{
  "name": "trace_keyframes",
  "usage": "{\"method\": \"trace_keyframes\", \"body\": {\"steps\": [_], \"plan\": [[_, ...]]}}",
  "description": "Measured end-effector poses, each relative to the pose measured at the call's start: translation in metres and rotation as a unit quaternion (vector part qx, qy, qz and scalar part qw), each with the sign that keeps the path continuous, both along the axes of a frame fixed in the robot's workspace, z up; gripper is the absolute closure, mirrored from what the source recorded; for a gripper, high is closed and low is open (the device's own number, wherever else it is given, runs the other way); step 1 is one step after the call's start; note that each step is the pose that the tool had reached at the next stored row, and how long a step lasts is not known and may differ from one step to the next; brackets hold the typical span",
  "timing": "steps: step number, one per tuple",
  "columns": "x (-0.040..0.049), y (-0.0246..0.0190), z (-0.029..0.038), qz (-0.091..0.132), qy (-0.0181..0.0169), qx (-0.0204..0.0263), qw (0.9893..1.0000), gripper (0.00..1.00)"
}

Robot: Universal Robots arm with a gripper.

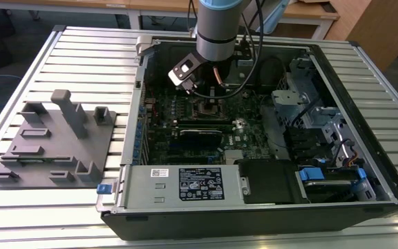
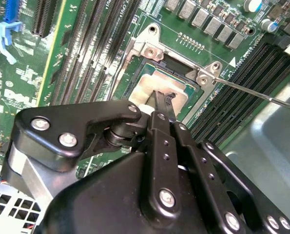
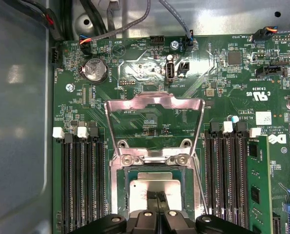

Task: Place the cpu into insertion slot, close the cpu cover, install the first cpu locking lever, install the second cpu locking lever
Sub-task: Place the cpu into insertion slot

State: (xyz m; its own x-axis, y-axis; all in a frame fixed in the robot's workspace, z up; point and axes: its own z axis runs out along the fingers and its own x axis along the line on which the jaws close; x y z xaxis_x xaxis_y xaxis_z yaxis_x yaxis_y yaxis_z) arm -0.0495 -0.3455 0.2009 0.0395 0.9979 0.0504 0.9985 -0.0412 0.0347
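Slatted metal bench (image 1: 60, 207); grey fixture tray (image 1: 47, 155) at the exterior view's left. Open computer case (image 1: 254, 207) lies on its side across the bench's middle. The arm (image 1: 216, 26) reaches down into it near the far wall.

Green motherboard (image 3: 222, 87) lies flat on the case floor, with memory slots (image 3: 81, 180) flanking the socket on both sides.

The cpu cover (image 3: 154, 100) is swung open. It is hinged at the socket's edge, and its frame runs from the hinge toward the coin battery (image 3: 94, 69), away from the pincer. Not yet closed.

The insertion slot (image 3: 116, 190) has its silver rim exposed. The cpu (image 3: 145, 185) lies flat inside it with its metal top up and its sides square to the rim; it looks seated.

A thin locking lever (image 2: 261, 95) runs from a socket corner out over the memory slots, unlatched.

The gripper (image 3: 157, 196) is directly over the cpu, with the cover beyond it. Its fingertips (image 2: 165, 103) are drawn together, at or just above the chip's top, with nothing clamped between them.
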Motion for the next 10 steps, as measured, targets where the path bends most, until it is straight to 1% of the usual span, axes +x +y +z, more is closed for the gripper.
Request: {"method": "trace_keyframes", "body": {"steps": [10], "plan": [[-0.0001, -0.0002, 0.0116, 0.0, 0.0002, -0.0004, 1.0, 0.9]]}}
